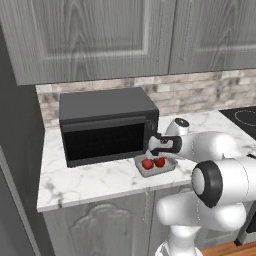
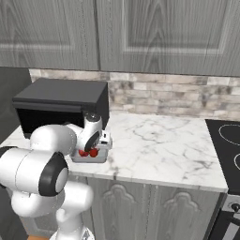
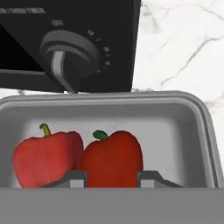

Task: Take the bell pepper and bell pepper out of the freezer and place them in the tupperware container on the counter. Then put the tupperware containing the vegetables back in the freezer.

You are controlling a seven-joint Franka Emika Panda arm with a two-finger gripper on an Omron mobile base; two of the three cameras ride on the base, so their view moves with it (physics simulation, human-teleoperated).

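Two red bell peppers lie side by side in the grey tupperware container on the counter. My gripper has one fingertip on each flank of the right bell pepper, shut on it as it rests in the container. The left bell pepper touches it. In the left base view the gripper reaches down over the container and the held pepper, with the other pepper beside it. In the right base view the gripper is over the container.
The black toaster oven stands right behind the container, its dial close ahead of the hand. A tall dark grey appliance side, the freezer, borders the counter's left end. A black cooktop lies at the right. Wall cabinets hang above.
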